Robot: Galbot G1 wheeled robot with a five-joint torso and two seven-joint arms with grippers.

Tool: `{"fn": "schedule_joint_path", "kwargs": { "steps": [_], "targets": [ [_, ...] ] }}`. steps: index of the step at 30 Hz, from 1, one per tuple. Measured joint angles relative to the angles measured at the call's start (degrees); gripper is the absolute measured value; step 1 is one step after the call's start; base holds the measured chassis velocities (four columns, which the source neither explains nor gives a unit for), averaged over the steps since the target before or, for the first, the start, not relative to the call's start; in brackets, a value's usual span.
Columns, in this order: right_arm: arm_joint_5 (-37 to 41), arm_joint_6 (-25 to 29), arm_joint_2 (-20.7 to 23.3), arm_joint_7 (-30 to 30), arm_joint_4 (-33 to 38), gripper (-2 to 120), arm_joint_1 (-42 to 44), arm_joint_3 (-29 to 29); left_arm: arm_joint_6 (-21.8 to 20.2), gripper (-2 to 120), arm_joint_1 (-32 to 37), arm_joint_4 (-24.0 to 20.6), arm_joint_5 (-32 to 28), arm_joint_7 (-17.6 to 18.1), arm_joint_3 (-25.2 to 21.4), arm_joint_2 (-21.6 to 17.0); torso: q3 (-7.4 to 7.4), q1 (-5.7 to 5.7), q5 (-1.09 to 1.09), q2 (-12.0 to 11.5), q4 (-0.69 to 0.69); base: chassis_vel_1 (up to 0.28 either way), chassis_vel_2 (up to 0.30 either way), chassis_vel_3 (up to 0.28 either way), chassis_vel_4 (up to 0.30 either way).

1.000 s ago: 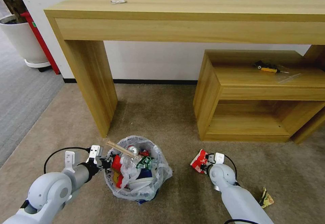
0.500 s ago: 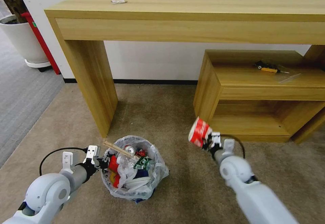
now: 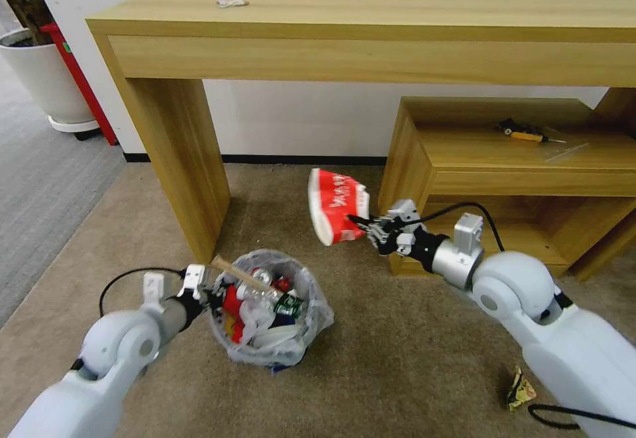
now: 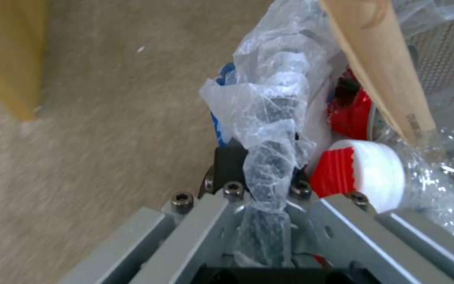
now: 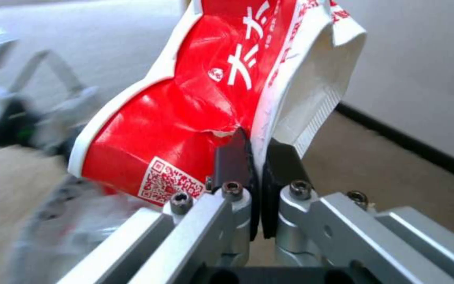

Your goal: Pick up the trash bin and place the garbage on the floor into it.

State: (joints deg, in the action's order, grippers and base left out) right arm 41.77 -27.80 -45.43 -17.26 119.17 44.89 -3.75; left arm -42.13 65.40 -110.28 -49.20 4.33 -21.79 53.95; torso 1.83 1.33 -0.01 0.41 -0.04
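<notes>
— Holding what, right side?
— Item one: red-white paper cup (image 3: 336, 207), crushed, pinched by its torn wall between the pressed-together fingers (image 5: 233, 161) of my right gripper (image 3: 366, 223). Location: in the air above the tan carpet (image 3: 397, 358), higher than the trash bin (image 3: 270, 315) and off to its right, in front of the low wooden shelf (image 3: 464, 186)

— And the left?
— Item two: trash bin, rim and crinkly bag (image 4: 272, 130) clamped in my left gripper (image 3: 211, 297), fingers closed on the plastic-covered edge. Location: on the carpet near the leg of the long wooden table (image 3: 179, 160); whether its base touches the floor, I cannot tell

— Contents of the bin?
— Wooden stick (image 3: 237, 275) leaning over the rim on my left gripper's side, crushed red can (image 3: 260, 277), clear bottle (image 4: 437, 169) with a red ribbed cap (image 4: 361, 173), further wrappers, heaped to the top

— Anything loose?
— One crumpled wrapper (image 3: 520, 388) on the carpet, beside my right arm, well apart from the bin

— Other entries?
— Black-and-yellow tool (image 3: 523, 133) on the shelf top; white planter pot (image 3: 40, 73) by the wall
</notes>
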Motion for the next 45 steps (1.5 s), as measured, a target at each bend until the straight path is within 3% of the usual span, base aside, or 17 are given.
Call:
{"fn": "schedule_joint_path", "kwargs": {
  "steps": [3, 5, 7, 11, 17, 26, 28, 32, 33, 45],
  "targets": [
    [-0.3, -1.8, 0.1, -0.1, 0.0, 0, -4.4, 4.4, 0.0, 0, -3.6, 1.4, -1.8, 1.4, 3.2, -0.5, 0.00, 0.00, -0.03, 0.0, -0.01, 0.000, 0.000, 0.000, 0.000],
    [-0.3, -1.8, 0.1, -0.1, 0.0, 0, -4.4, 4.4, 0.0, 0, -3.6, 1.4, -1.8, 1.4, 3.2, -0.5, 0.00, 0.00, -0.03, 0.0, -0.01, 0.000, 0.000, 0.000, 0.000],
    [-3.7, -3.7, 0.2, -1.4, -1.4, 0, -8.7, 10.4, 0.0, 0, -6.1, 2.0, -4.8, 2.5, 5.3, -2.9, 0.00, 0.00, -0.01, 0.0, 0.00, 0.000, 0.000, 0.000, 0.000],
    [-8.4, -5.8, 0.3, -6.2, -1.9, 0, -10.4, 13.5, 0.0, 0, -6.5, 2.0, -7.3, 3.3, 5.4, -5.8, -0.01, 0.00, -0.01, 0.0, 0.01, 0.000, 0.000, 0.000, 0.000],
    [-9.9, -7.4, -0.2, -7.2, -2.4, 0, -11.2, 16.9, 0.0, 0, -5.7, 1.2, -8.7, 3.4, 4.8, -7.9, -0.01, 0.00, -0.01, 0.0, 0.00, 0.000, 0.000, 0.000, 0.000],
    [-9.8, -5.0, -3.3, -3.0, -7.8, 0, -12.5, 22.0, 0.0, 0, -4.4, -0.6, -9.7, 3.9, 3.7, -8.4, -0.01, 0.00, -0.01, 0.0, 0.00, 0.000, 0.000, 0.000, 0.000],
    [-8.8, -3.8, -5.1, 1.0, -9.7, 0, -13.0, 24.8, 0.0, 0, -3.6, -1.6, -10.2, 4.7, 3.3, -8.3, -0.01, 0.00, -0.01, 0.0, 0.00, 0.000, 0.000, 0.000, 0.000],
    [-8.6, -4.2, -5.5, 1.9, -9.6, 1, -13.1, 25.2, 0.0, 0, -3.2, -2.1, -10.4, 5.0, 3.1, -8.6, -0.01, -0.01, -0.01, 0.0, 0.00, 0.000, 0.000, 0.000, 0.000],
    [-8.1, -4.4, -5.5, 2.5, -9.2, 8, -13.1, 25.4, 0.0, 0, -3.0, -2.3, -10.4, 5.1, 2.9, -8.6, -0.01, -0.01, -0.01, 0.0, -0.01, 0.000, 0.000, 0.000, 0.000],
    [-4.5, -5.2, -4.1, 5.4, -6.1, 47, -12.2, 24.6, 0.0, 0, -1.6, -2.7, -10.6, 4.5, 1.5, -8.0, -0.01, -0.01, -0.01, 0.0, -0.01, 0.000, 0.000, 0.000, 0.000]
  ]
}}
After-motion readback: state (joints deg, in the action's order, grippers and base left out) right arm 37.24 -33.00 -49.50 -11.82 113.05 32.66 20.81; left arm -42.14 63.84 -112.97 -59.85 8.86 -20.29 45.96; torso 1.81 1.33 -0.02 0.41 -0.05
